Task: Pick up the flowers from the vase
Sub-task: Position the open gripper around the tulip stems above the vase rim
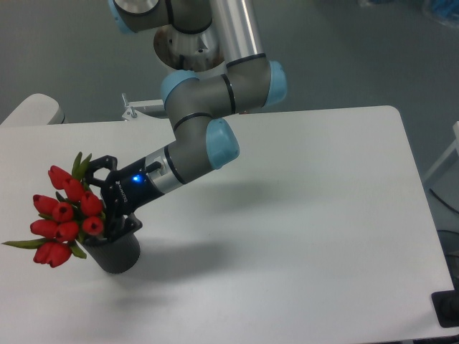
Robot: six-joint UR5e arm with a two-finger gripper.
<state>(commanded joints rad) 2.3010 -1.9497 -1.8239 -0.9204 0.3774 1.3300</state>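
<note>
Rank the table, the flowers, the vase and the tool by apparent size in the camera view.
1. Table, by far the largest.
2. Flowers, the bunch spreading wider than the vase.
3. Vase and tool: these look alike, and the tool partly overlaps the flowers, so I won't rank them.

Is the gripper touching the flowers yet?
Cannot tell. In the camera view the gripper overlaps the flowers above the vase, its fingers spread, but no contact or gap shows plainly.
</note>
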